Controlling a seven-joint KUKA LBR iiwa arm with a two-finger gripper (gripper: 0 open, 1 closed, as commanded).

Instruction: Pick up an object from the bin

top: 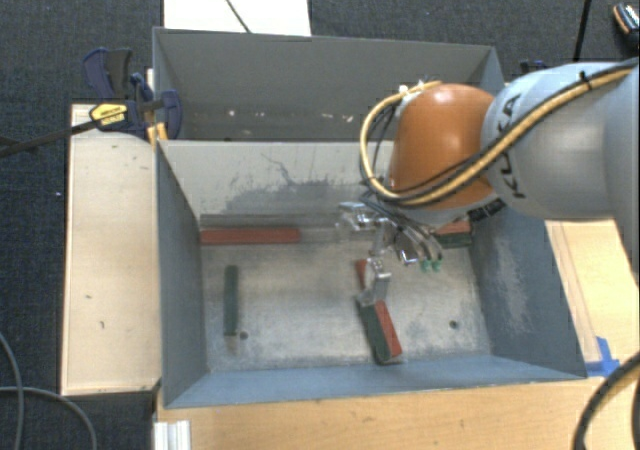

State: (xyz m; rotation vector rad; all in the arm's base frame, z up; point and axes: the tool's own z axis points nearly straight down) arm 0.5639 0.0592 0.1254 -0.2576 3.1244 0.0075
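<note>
Claw (378,276) low over the floor of the grey bin (185,268), right of its middle, with my orange wrist cover (440,143) above it. Whether it stands wide or narrow I cannot tell from this angle, and I see nothing held in it.

Nearest to it is a short block (381,331), red on one side and dark green on the other. It lies flat just toward the front wall from the claw, with its back end just beside me. Its long axis runs from back to front, leaning slightly to the view's right.

To take it, I judge I must shift a little frontward and close across its narrow width. A long red bar (250,235) and a dark green stick (231,300) lie well apart, off to the left.
</note>
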